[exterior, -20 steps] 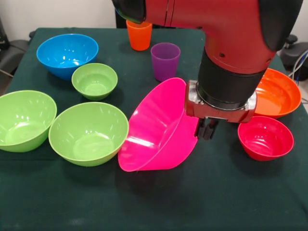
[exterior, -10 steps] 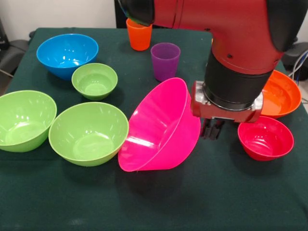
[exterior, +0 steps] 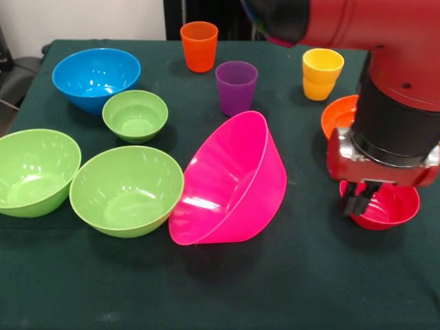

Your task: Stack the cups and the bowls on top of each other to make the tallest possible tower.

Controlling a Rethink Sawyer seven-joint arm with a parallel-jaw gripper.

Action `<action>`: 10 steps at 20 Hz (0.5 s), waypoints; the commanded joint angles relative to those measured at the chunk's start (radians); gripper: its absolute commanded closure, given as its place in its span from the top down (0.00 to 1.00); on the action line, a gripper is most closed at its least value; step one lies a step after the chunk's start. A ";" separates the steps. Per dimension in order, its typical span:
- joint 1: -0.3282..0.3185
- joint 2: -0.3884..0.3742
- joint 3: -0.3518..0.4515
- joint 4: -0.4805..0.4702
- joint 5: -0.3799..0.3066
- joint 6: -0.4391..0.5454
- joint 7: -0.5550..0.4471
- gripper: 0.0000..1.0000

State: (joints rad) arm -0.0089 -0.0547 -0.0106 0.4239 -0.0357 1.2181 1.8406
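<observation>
Front view showed the gripper (exterior: pixel 362 197) hanging low over the left edge of the small red bowl (exterior: pixel 385 206), its dark fingers drawn close together with nothing between them. The red and black arm (exterior: pixel 385 82) came down from the top right and hid most of the orange bowl (exterior: pixel 338 115), of which only a left slice showed behind the wrist. The large pink bowl (exterior: pixel 230 185) lay tipped on its side at the middle of the green table (exterior: pixel 220 289), its mouth facing left, well apart from the gripper and resting against the rim of a lime green bowl (exterior: pixel 126 190). Another big lime green bowl (exterior: pixel 34 172) sat at the left edge, a smaller one (exterior: pixel 135 115) behind them, and the blue bowl (exterior: pixel 96 77) farther back. The orange cup (exterior: pixel 199 46), purple cup (exterior: pixel 236 87) and yellow cup (exterior: pixel 322 73) stood upright along the far side, each apart from the others. Nothing was stacked.
</observation>
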 commanded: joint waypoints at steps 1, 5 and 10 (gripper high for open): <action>0.021 0.083 0.050 -0.100 0.002 0.027 0.210 0.00; 0.021 0.117 0.042 -0.143 0.008 0.026 0.212 0.00; 0.014 0.151 0.039 -0.187 0.012 0.033 0.222 0.00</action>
State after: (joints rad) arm 0.0129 0.0408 -0.0135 0.2837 -0.0208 1.2181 1.8833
